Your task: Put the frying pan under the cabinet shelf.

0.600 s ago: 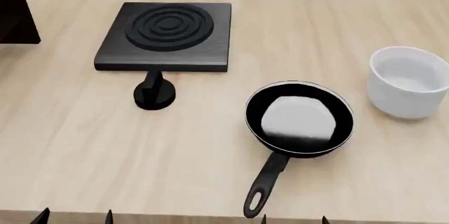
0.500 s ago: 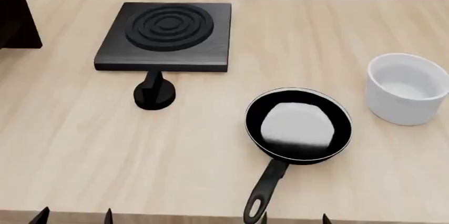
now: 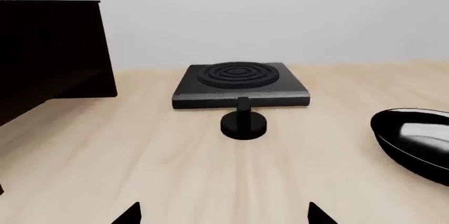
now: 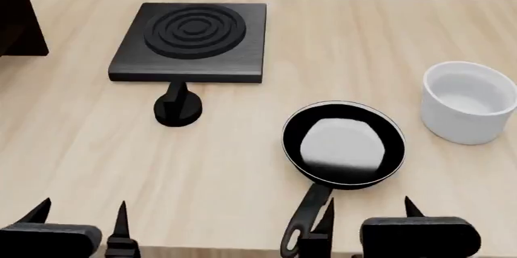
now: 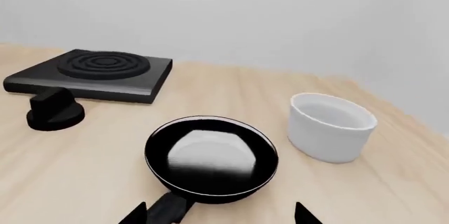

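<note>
You had bright, even light in all three views, with no strong direction to it. Shadows were soft and short: a faint one lay under the frying pan [image 4: 343,143] and the white cup [image 4: 468,102]. The pan's black base showed a broad glare patch. The cabinet shelf [image 3: 49,50] rendered almost pure black, without visible grain. Everything was slightly soft, with some edge distortion in the wrist views.
</note>
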